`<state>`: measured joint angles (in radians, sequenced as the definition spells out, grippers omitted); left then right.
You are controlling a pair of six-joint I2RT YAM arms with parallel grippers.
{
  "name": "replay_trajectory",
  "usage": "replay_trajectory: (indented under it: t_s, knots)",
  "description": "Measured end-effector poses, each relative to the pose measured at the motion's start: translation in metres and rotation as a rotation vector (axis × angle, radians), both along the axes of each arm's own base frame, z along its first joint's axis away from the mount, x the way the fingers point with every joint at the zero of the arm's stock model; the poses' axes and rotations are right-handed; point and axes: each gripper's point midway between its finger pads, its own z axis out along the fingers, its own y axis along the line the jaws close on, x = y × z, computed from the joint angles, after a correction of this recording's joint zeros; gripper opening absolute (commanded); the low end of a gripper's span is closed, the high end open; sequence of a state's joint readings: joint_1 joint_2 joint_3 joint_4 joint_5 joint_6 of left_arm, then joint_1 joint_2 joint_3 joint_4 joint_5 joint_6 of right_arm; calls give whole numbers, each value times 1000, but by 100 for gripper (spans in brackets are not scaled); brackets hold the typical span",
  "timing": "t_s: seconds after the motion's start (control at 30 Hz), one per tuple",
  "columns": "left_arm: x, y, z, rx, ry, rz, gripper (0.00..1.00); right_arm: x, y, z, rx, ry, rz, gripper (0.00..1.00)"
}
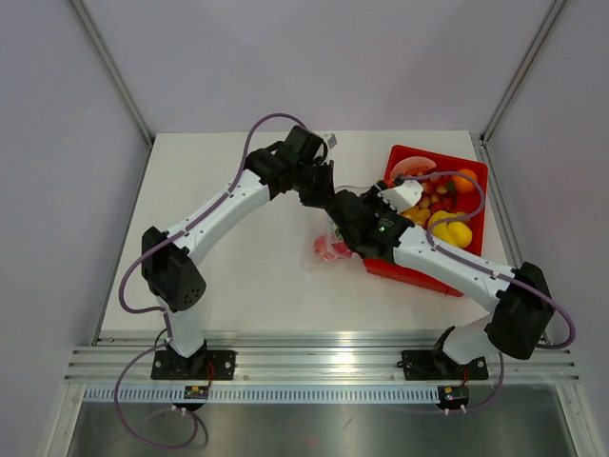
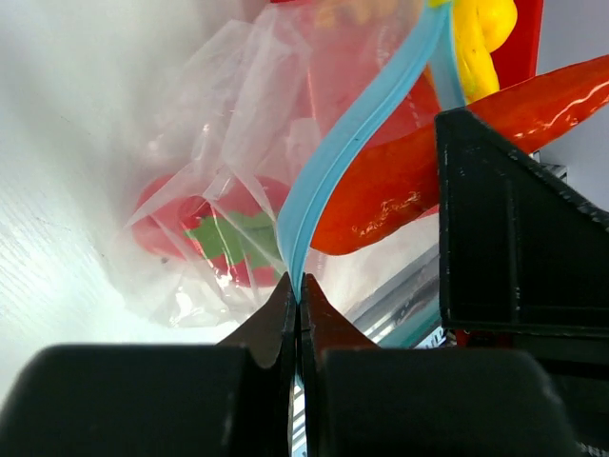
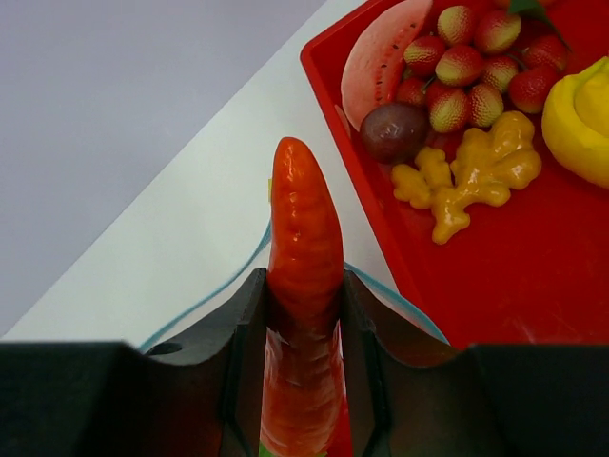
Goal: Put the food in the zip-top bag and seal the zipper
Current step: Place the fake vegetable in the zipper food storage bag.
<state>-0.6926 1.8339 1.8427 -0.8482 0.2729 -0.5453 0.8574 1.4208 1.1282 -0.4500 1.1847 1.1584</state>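
At the middle of the worktop (image 1: 238, 248), just left of the red tray (image 1: 433, 153), the zip-top bag (image 1: 326, 249) lies crumpled beneath the two wrists, which meet above it. The left end effector (image 2: 298, 288) is clenched on the zipper (image 2: 354, 143), its two fingertips pressed together with the light blue strip pinched between them. From there the strip rises in a curve toward the tray. Inside the clear bag, a red strawberry (image 2: 205, 228) with a green leaf cap rests against the crinkled plastic.

The right end effector (image 3: 304, 295) is grasping a carrot (image 3: 304, 228), orange-red and ridged, held lengthwise between its fingers (image 3: 249, 305) with the pointed tip sticking out ahead. In the left wrist view the carrot sits at the bag's mouth with the zipper crossing in front of it. I cannot tell whether its tip is already inside.

The tray still holds a watermelon slice (image 3: 381, 52), a cluster of red berries (image 3: 466, 67), a dark purple ball (image 3: 393, 131), a yellow ginger root (image 3: 476, 171) and a yellow fruit (image 3: 580, 114) at the right edge.
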Motion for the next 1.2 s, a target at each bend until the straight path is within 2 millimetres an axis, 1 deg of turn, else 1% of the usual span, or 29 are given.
replay_trajectory:
  t_s: [0.17,0.23,0.3,0.43,0.5,0.57,0.67,0.77,1.0,1.13,1.2]
  knots:
    - [-1,-1,1,-9,12,10,0,4,1,5,40,33,-127,0]
    - [-1,-2,1,-15,16,12,0,9,5,7,58,26,-178,0]
    - [-1,-3,2,-19,21,11,0,14,12,2,53,30,-206,0]
    - [6,0,-4,-18,30,29,0,13,24,-17,24,56,-213,0]
    - [5,-2,-8,-15,40,22,0,9,24,-25,13,71,-215,0]
    - [4,-4,-10,-17,50,13,0,4,18,-31,-9,85,-217,0]
    - [2,-6,-10,-24,57,3,0,-3,12,-41,-16,96,-199,0]
    - [1,-7,-9,-29,59,0,0,-6,9,-44,-13,92,-164,0]
    - [2,-6,-8,-39,67,-3,0,-4,17,-52,11,91,-99,0]
    - [2,-5,-7,-50,76,-10,0,-8,19,-60,28,80,-23,0]
    - [2,-4,-6,-57,79,-15,0,-9,21,-59,42,66,22,0]
